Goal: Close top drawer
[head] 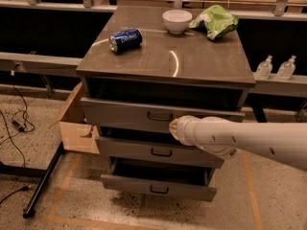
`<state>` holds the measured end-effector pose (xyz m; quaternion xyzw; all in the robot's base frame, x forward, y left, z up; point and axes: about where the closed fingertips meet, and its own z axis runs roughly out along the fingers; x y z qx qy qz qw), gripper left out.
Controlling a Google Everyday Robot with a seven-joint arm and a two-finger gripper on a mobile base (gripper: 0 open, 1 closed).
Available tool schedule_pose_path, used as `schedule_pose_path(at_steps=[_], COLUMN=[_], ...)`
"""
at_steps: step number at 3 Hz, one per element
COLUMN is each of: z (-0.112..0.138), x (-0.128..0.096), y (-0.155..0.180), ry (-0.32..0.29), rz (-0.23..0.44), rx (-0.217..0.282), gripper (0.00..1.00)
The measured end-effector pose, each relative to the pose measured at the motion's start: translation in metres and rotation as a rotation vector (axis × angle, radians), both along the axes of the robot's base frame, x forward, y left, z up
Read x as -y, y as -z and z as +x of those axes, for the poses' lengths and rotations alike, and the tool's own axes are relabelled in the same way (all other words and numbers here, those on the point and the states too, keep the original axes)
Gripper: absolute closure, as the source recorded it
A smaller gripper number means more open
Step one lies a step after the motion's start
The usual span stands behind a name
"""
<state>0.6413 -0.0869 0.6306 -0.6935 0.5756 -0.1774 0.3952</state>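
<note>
The top drawer (124, 115) is a wide grey drawer with a flat front and a small black bar handle (159, 116). It stands a little way out from the grey cabinet (168, 56). My gripper (173, 127) is at the end of the white arm (240, 140), against the drawer front just right of and below the handle. The wrist hides the fingers. Two more grey drawers (158, 152) below stand partly open, the lowest (158, 188) furthest out.
On the cabinet top lie a blue soda can (125, 40), a white bowl (177, 20) and a green chip bag (215, 20). A cardboard box (76, 121) stands left of the cabinet. Cables (14, 123) and a black pole (45, 178) lie on the floor. Two clear bottles (276, 67) stand at right.
</note>
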Motion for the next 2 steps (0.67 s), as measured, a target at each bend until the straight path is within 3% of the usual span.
schedule_pose_path(at_steps=[1,2], z=[0.008,-0.003], x=[0.009,0.019], y=[-0.004,-0.008], ry=[0.006,0.001], rz=[-0.027,-0.027], rx=[0.013,-0.017], gripper=[1.0,1.0])
